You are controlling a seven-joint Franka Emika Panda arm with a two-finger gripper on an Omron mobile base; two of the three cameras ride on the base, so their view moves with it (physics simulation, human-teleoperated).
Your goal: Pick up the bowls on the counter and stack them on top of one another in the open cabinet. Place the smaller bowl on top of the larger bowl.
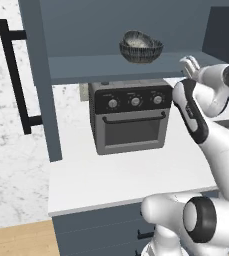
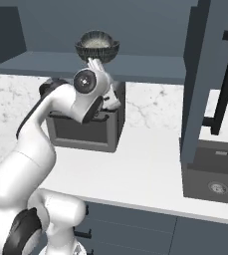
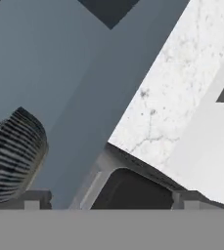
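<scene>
Bowls [image 1: 141,46] nested on cabinet [image 1: 106,67] shelf, upper centre of frame, gripper [image 1: 189,65] just right of them, empty, fingers [image 3: 32,200] apart, toaster oven [image 1: 129,116] below on counter [image 1: 116,175].

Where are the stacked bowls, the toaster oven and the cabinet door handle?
stacked bowls [image 1: 141,47], left base view, dark outer wall
toaster oven [image 1: 131,131], left base view, glass door
cabinet door handle [image 1: 16,80], left base view, black bar

We cannot tell the smaller bowl from the larger bowl [image 1: 141,46] nested on the shelf; the hand view cuts off the bowls' ribbed side; the arm hides part of the toaster oven [image 2: 85,130]
</scene>
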